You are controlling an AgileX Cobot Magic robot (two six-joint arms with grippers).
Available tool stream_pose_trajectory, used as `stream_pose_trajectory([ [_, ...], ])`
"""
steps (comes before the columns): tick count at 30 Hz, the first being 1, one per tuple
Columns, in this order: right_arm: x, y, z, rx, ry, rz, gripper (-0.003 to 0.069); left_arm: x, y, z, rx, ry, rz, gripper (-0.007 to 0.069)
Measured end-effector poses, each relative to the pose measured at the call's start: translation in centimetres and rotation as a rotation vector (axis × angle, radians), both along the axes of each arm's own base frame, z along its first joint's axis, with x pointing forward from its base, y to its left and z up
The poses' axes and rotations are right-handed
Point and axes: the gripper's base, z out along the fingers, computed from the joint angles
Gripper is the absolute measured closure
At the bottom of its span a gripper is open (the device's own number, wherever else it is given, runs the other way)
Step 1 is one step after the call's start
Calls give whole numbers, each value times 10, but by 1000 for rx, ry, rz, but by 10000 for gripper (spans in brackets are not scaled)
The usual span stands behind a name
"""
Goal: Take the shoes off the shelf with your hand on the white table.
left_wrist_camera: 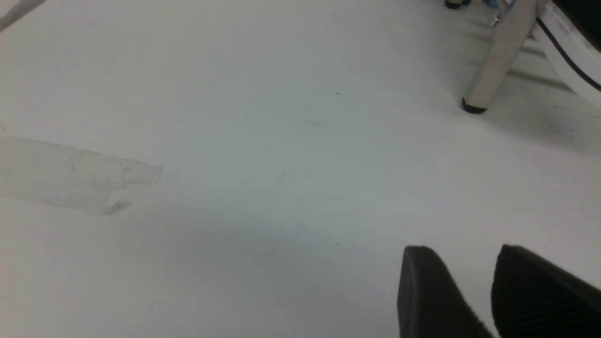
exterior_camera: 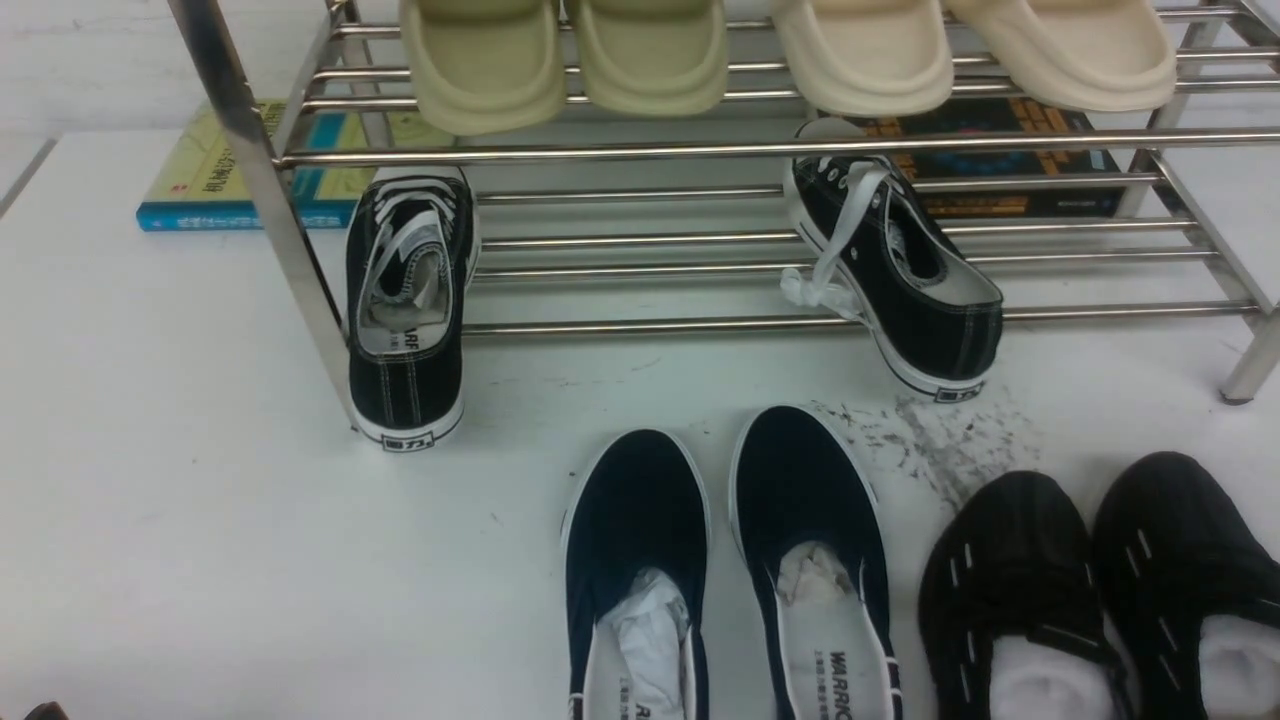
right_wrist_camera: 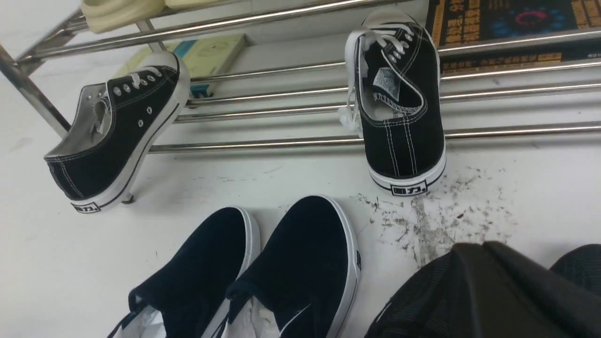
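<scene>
With my right gripper (right_wrist_camera: 479, 246) shut on nothing and my left gripper (left_wrist_camera: 458, 249) slightly parted and empty, I'm seeing the black knit shoes (exterior_camera: 1010, 560) on the white table (exterior_camera: 250, 560) at four o'clock, probably light, soft and best pinched at the heel.

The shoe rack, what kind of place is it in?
Maybe a robot practice room: a metal rack on a scuffed white table, paired slip-ons, and a robot gripper.
</scene>
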Motion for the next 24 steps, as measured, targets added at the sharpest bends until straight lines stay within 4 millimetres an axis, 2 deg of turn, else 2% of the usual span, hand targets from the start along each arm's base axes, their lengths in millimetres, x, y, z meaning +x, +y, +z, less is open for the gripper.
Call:
stream_pose_trajectory([
  [11,-1,0,-2,-12,20,5,634,0,0,0,0,0,0,383],
  [16,-3,-4,-14,-73,-25,-11,627,0,0,0,0,0,0,383],
  [20,-12,-17,-48,-174,-105,-103,620,0,0,0,0,0,0,383],
  [24,-21,-27,-80,-214,-76,-201,620,0,0,0,0,0,0,383],
])
